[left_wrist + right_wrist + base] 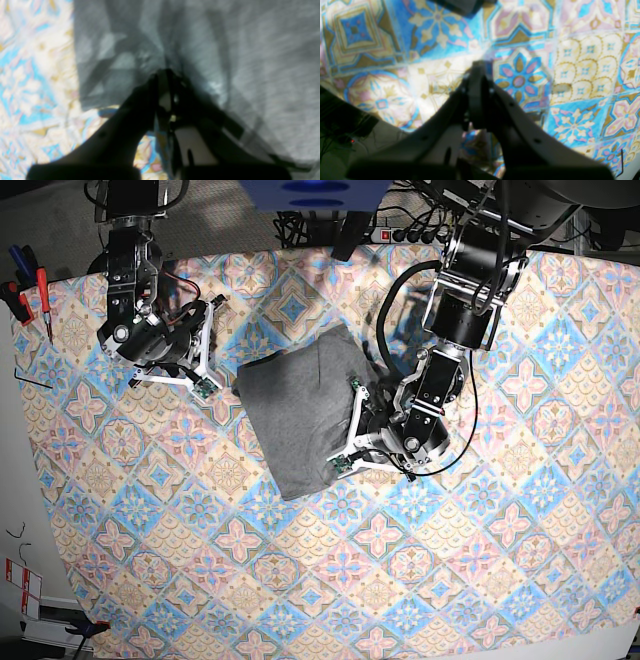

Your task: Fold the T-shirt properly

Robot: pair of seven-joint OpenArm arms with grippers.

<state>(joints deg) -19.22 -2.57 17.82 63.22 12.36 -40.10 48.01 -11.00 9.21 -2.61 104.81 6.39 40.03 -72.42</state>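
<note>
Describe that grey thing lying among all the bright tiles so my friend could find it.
Start at the colourful tile-patterned tablecloth. Near its middle lies a plain heather-grey cotton T-shirt, folded into a rough rectangle. It is the only unpatterned patch, between the two black robot arms.

Left wrist view is soft and smeared all over; the T-shirt [200,50] runs off the top and right edges, weave and folds unreadable. The left gripper [165,75] is a dark silhouette, and what sits between its tips is too blurred to tell. Its lower body is cut by the bottom edge.

Right wrist view: the right gripper [480,67] is out of focus, base cropped at the bottom. A dark shape at the top edge is cut off, unidentifiable.

Base view: the tablecloth [500,560] runs past the right and bottom edges. The shirt's neckline and sleeves are tucked out of sight. Both arms are cropped at the top.
</note>
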